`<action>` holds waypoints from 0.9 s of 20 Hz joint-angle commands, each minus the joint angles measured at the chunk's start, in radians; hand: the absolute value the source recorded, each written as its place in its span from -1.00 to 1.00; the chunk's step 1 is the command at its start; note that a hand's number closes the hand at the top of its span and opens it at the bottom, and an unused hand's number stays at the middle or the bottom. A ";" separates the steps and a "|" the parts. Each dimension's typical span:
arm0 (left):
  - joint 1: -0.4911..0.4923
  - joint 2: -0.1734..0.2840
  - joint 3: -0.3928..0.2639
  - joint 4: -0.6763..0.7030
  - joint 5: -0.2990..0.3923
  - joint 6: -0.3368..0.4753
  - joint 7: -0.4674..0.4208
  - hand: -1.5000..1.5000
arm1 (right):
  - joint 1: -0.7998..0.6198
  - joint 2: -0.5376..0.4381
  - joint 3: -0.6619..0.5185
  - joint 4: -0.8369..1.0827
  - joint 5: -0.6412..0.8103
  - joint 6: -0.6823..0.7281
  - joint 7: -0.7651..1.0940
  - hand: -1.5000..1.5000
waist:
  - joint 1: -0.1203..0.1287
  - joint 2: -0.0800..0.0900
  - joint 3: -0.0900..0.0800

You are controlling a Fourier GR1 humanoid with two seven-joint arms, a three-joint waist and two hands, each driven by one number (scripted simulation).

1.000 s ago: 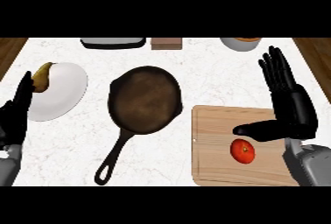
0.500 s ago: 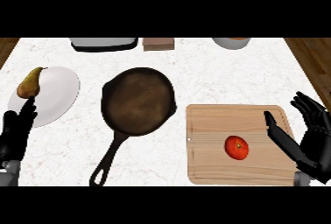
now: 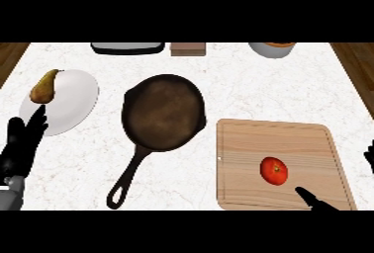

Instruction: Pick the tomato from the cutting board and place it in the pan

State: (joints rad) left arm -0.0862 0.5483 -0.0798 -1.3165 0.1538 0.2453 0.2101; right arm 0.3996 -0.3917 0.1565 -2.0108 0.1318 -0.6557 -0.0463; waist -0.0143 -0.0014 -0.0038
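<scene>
One tomato [image 3: 274,170] lies free on the cutting board [image 3: 252,136], with a single dark finger of the right hand [image 3: 315,200] just short of it.

That finger lies straight at about five o'clock from the tomato, its tip aimed toward eleven o'clock and apart from the fruit; another bit of the hand shows at the right edge, so whether the fingers are spread or curled cannot be told. The tomato is slightly oval, long axis near twelve-to-six, on the board's lower middle with bare wood all round. The pan [image 3: 163,113] sits at ten o'clock from it, handle pointing to seven o'clock, with white surface [image 3: 292,84] between. At nine o'clock the left hand [image 3: 21,148] rests with relaxed fingers beside a plate [image 3: 73,99] carrying a pear [image 3: 44,86].
</scene>
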 commanded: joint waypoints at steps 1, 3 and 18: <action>0.006 0.010 0.003 -0.016 0.004 -0.024 -0.014 0.00 | 0.054 -0.165 -0.007 -0.049 0.134 0.057 0.250 -1.00 | 0.024 0.007 -0.004; -0.019 -0.006 -0.005 -0.002 -0.014 0.004 0.006 0.00 | 0.049 -0.234 0.013 -0.075 0.190 0.123 0.372 -1.00 | 0.028 0.013 -0.007; -0.085 -0.030 -0.016 0.036 -0.036 -0.028 0.018 0.00 | -0.373 -0.359 0.274 -0.146 0.304 0.665 1.248 -1.00 | 0.050 0.008 0.001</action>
State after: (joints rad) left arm -0.1581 0.5209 -0.0971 -1.2879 0.1309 0.2171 0.2210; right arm 0.1385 -0.7894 0.3231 -2.1680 0.4129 -0.1020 1.0134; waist 0.0442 0.0110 -0.0059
